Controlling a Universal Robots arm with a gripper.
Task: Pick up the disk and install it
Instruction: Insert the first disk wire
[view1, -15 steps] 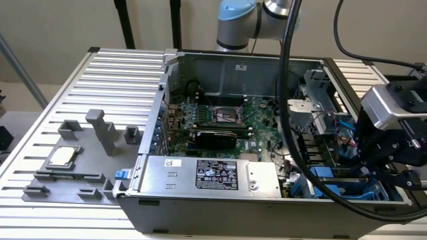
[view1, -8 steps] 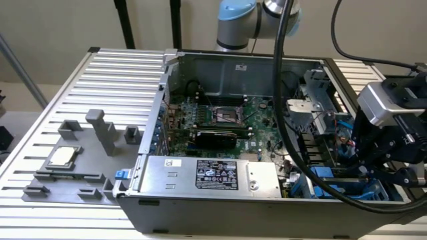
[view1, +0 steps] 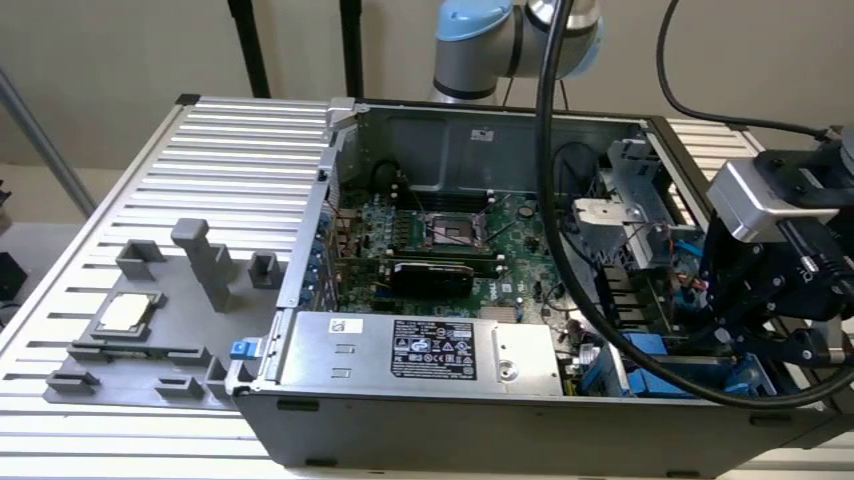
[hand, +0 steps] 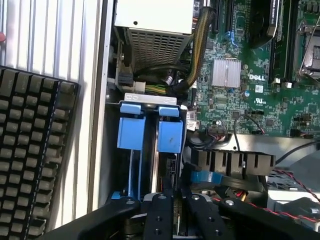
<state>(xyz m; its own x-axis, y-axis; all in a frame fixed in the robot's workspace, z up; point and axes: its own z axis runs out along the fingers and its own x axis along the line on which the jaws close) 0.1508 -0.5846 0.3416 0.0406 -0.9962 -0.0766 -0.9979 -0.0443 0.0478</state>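
I see the disk (hand: 170, 136) standing on edge in the bay at a corner of the metal case (view1: 467, 432), its smooth blue carrier squared off, beside a twin carrier (hand: 131, 132). The black gripper (hand: 176, 197) hides its lower part, and I can't tell whether it is clamped or loose.

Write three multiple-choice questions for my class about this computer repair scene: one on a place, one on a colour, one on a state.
1. The gripper hangs over: A the grey fixture; B the drive bay; C the processor socket.
2. The drive carriers are: A red; B blue; C yellow.
3. The computer case is: A closed; B wrapped; C open.
Answers: B, the bay lies right ahead of it in the wrist view; B, both carriers show blue; C, the motherboard lies exposed.
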